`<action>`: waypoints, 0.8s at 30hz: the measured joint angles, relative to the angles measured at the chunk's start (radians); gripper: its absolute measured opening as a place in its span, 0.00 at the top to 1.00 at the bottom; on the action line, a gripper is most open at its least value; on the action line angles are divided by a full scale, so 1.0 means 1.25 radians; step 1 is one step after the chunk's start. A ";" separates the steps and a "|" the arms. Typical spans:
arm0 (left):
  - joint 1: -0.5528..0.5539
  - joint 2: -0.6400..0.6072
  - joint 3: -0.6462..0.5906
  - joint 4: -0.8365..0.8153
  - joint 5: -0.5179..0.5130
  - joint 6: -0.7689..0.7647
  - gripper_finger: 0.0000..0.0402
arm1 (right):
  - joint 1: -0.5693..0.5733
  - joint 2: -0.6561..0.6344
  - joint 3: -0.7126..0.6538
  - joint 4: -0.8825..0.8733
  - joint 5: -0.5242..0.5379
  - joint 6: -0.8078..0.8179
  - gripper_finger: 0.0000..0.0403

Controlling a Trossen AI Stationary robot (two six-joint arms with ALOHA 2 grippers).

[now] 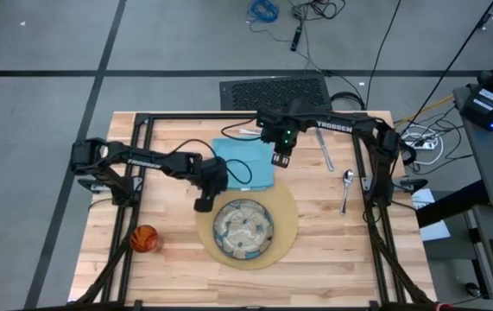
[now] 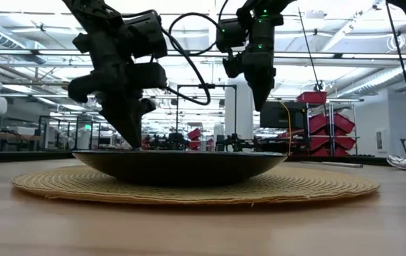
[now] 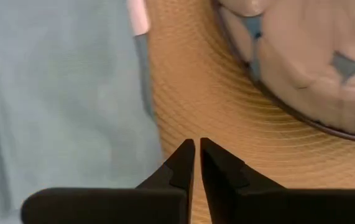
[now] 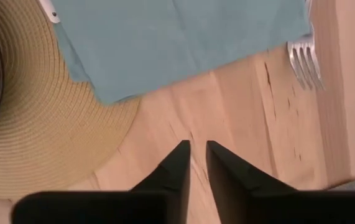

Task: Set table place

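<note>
A greenish patterned plate (image 1: 243, 229) sits on the round tan mat (image 1: 287, 216) near the middle of the table (image 1: 332, 250). The light-blue napkin (image 1: 244, 162) lies flat beyond the plate, its near edge over the mat's rim (image 3: 214, 106). The fork (image 1: 237, 132) lies at the napkin's far edge. My left gripper (image 1: 203, 204) is shut, low at the mat's left rim beside the napkin (image 3: 59, 93). My right gripper (image 1: 281, 160) is shut and empty, raised over bare wood (image 4: 258, 124) at the napkin's right corner (image 4: 183, 37). My left gripper points down with its shut fingertips (image 3: 186, 155) over the mat's rim, right beside the napkin's edge (image 3: 155, 134). In the low view the plate hides the tips, so I cannot tell whether they touch the mat or the napkin.
The knife (image 1: 325, 151) and the spoon (image 1: 347, 186) lie on the wood to the right of the mat. The small orange cup (image 1: 145, 238) stands at the near left. The black frame posts (image 1: 376, 173) stand along both sides of the table.
</note>
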 joint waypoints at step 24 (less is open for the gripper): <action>-0.031 0.050 0.000 0.008 -0.174 -0.097 0.69 | 0.001 0.001 0.000 0.007 0.001 -0.026 0.64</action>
